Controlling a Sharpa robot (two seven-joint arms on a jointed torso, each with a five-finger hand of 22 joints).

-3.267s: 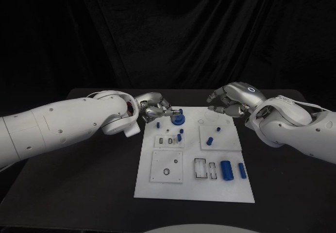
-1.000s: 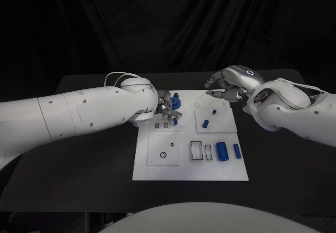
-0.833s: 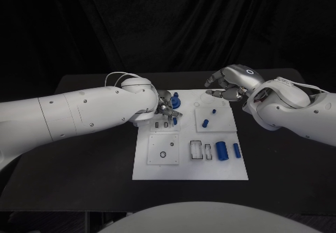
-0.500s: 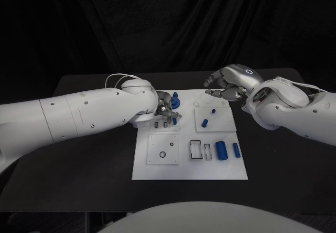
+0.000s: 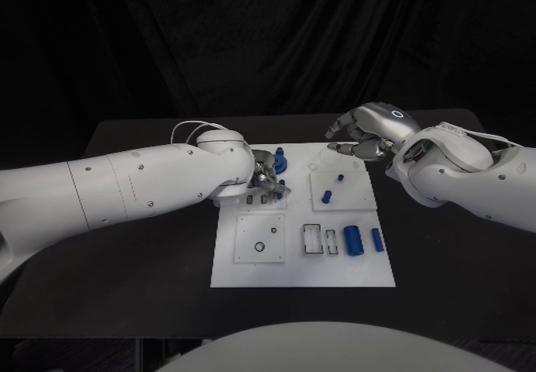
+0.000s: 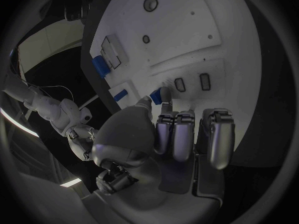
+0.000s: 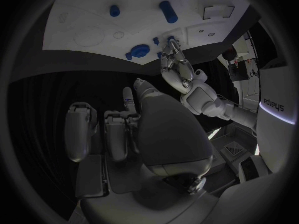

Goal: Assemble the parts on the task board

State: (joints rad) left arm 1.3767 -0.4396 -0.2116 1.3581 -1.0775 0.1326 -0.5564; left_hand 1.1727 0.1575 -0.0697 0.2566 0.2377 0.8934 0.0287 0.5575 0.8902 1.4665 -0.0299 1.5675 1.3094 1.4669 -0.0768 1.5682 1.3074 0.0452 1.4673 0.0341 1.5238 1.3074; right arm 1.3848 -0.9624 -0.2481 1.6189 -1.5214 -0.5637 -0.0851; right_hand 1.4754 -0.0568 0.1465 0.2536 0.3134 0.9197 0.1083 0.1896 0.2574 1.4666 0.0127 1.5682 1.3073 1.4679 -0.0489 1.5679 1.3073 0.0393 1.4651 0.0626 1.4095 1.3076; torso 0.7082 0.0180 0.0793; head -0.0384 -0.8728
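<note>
The task board (image 5: 301, 267) lies mid-table, where the left hand (image 5: 265, 177) reaches around a small blue peg (image 6: 165, 94) still in its far-left slotted plate, while the right hand (image 5: 359, 142), curled and holding nothing, waits beyond its far edge.

White task board (image 5: 301, 267); blue parts (image 5: 355, 241); black table (image 5: 134, 271).

Hovering over white task board (image 6: 212, 30), left hand (image 6: 165, 134) about to pinch small blue peg (image 6: 163, 94) at fingertips (image 6: 167, 107), just beside pair of rectangular slots (image 6: 192, 82). Lying farther along board: large blue cylinder (image 6: 99, 65), smaller blue part (image 6: 120, 95), beside framed recesses (image 6: 111, 53). Showing two round holes (image 6: 150, 4) at near left.
</note>
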